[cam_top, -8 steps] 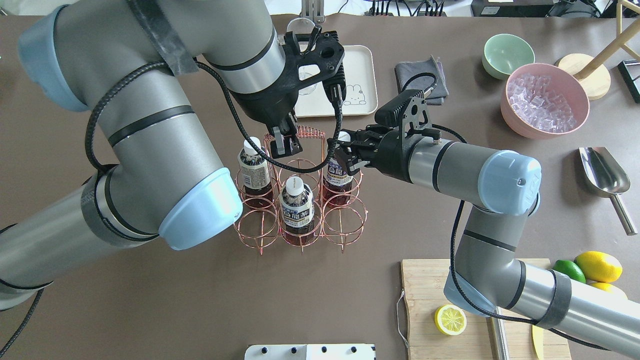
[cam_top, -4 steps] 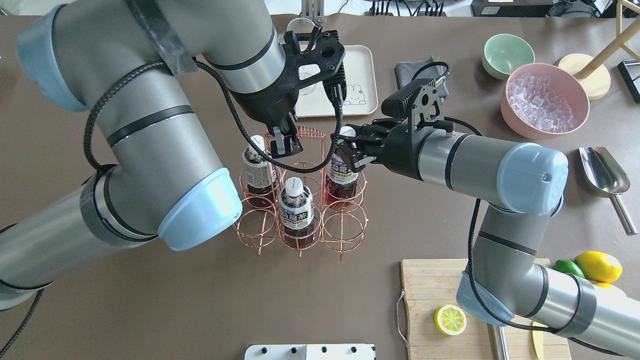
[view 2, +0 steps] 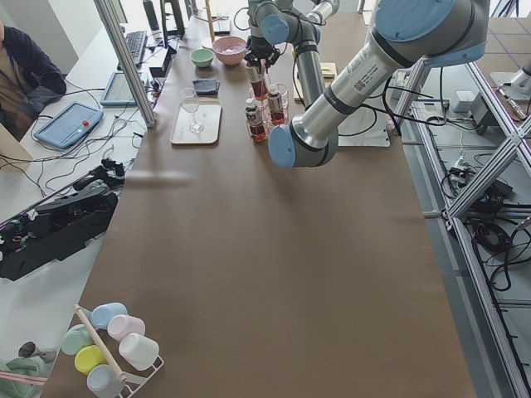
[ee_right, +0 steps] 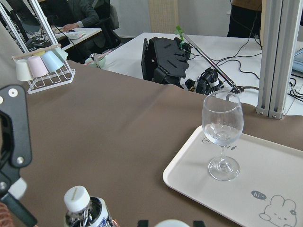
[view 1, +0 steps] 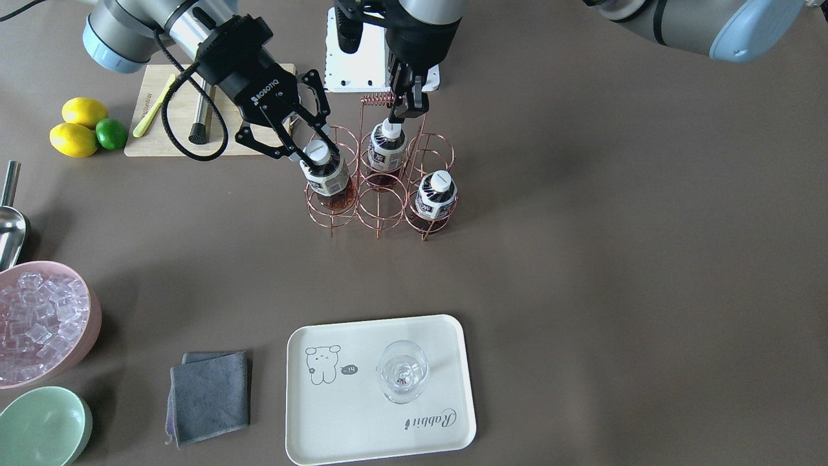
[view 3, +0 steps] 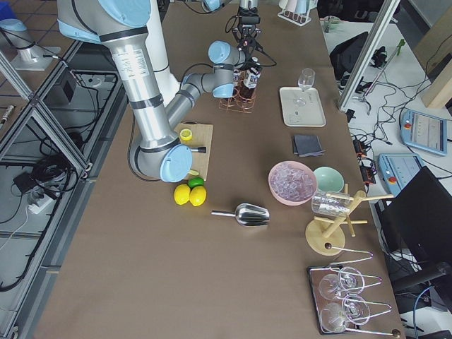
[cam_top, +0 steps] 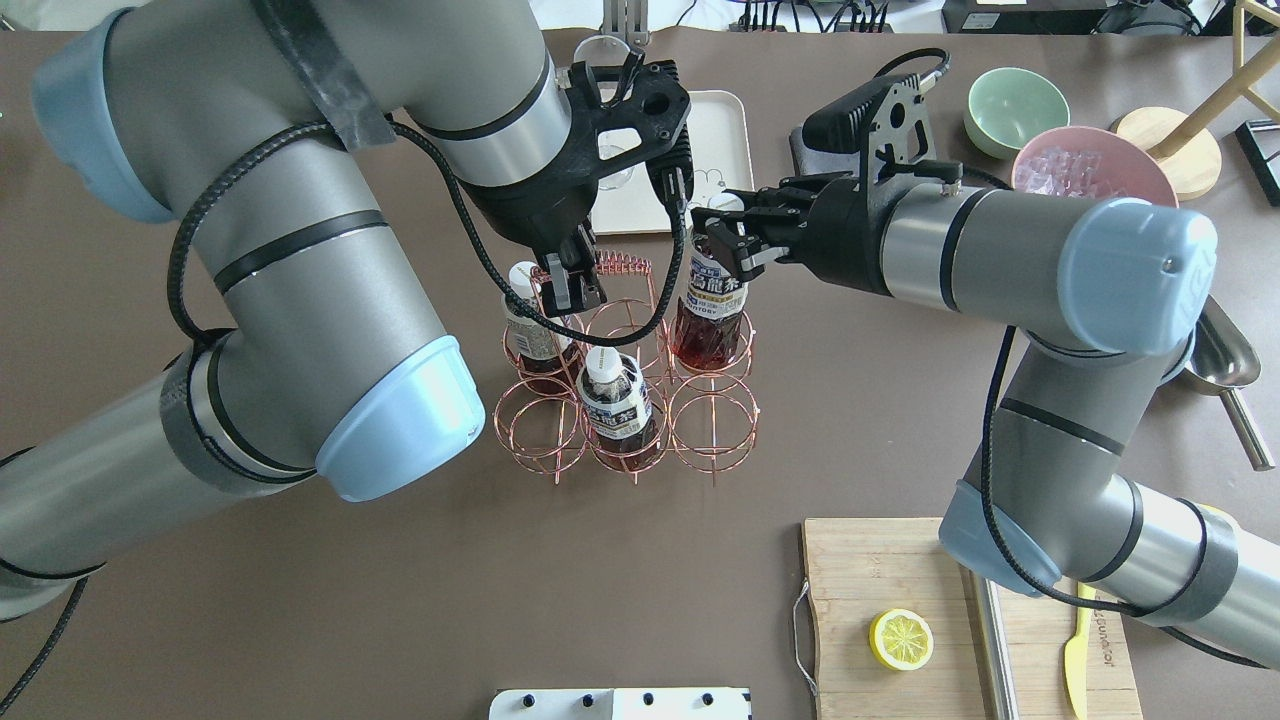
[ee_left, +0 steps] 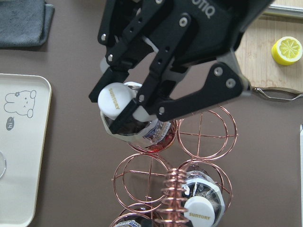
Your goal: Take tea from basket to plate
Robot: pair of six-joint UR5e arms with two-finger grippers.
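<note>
My right gripper (cam_top: 725, 245) is shut on the neck of a tea bottle (cam_top: 712, 310) with a white cap. It holds the bottle tilted and raised, its base still at the ring of the basket's far right cell. The copper wire basket (cam_top: 713, 428) holds two more tea bottles (cam_top: 612, 400) (cam_top: 532, 335). My left gripper (cam_top: 568, 288) is shut on the basket's coiled handle (cam_top: 622, 265). In the front-facing view the held bottle (view 1: 325, 178) is in my right gripper (view 1: 317, 152). The cream plate (view 1: 362, 421) lies apart from the basket, with a stemmed glass (view 1: 401, 372) on it.
A grey cloth (view 1: 210, 395), a pink bowl of ice (view 1: 39, 323) and a green bowl (view 1: 42, 427) lie beside the plate. A cutting board (cam_top: 900, 590) with a lemon half, whole lemons (view 1: 77, 129) and a metal scoop (cam_top: 1225, 365) are on my right side.
My right gripper has raised the tea bottle and drawn it toward the far right. The basket has shifted a little to the right. The left gripper has stayed on the handle.
</note>
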